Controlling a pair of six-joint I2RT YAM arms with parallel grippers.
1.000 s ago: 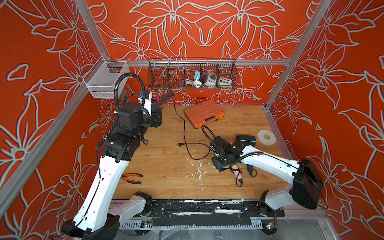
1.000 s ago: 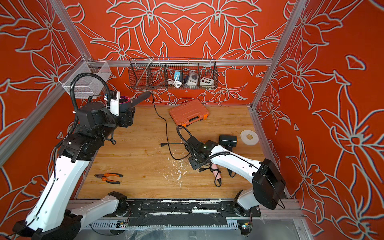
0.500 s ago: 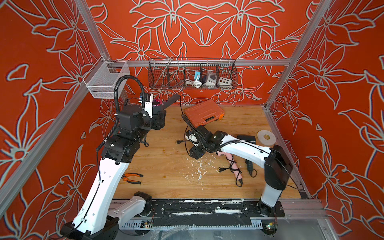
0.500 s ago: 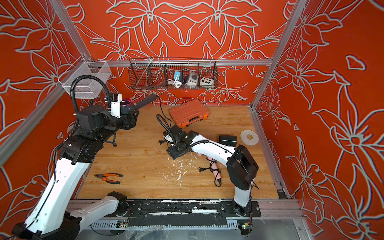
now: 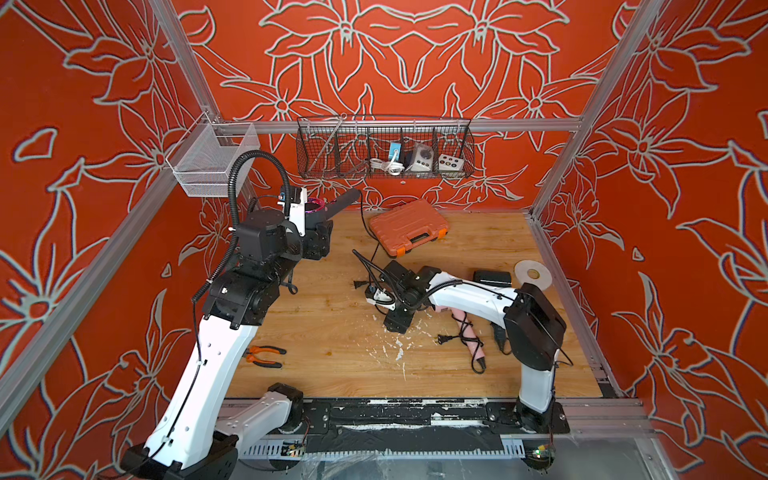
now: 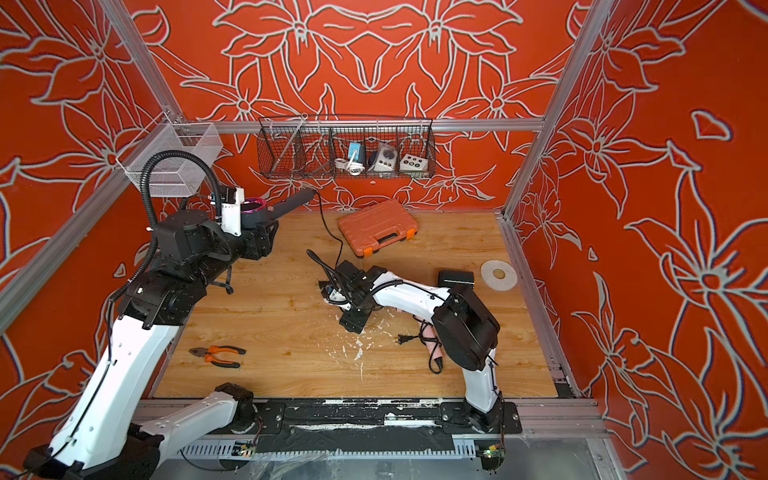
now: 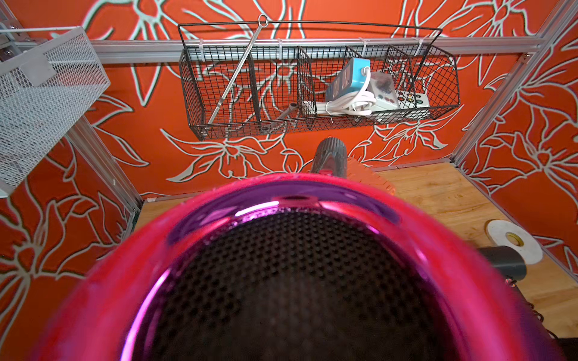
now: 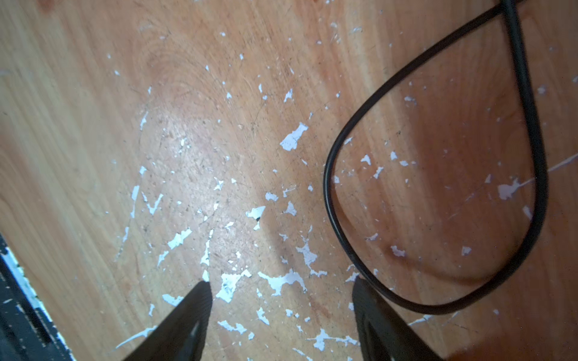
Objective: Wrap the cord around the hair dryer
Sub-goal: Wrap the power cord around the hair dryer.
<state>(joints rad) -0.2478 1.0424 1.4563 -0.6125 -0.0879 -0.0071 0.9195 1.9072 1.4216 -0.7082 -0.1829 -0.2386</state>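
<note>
Pliers (image 5: 264, 356), one pair, lie well nearer than the orange case (image 5: 409, 226). In front of the case the right gripper (image 8: 281, 286) hangs released, the dryer's one cord (image 8: 326, 178) looping just beside a finger (image 8: 370, 312); centre over a strand before pinching. Left of the case, the left gripper (image 5: 319, 228) clasps the single raised hair dryer (image 5: 314, 206).

An orange tool case (image 5: 409, 226) lies shut at the back of the wooden worktop (image 5: 332, 374). Above the case, a black wire basket (image 5: 320, 153) hangs on the wall rail and holds a blue power strip (image 5: 394, 149). A white mesh basket (image 5: 212, 166) hangs well to the case's left. To the case's front right sits a black hair dryer, with a white tape roll (image 5: 532, 273) just beside it. Farther forward lies a pink wand (image 5: 473, 347) tangled in black cable. Orange-handled pliers (image 5: 266, 356) lie far to the front left.
</note>
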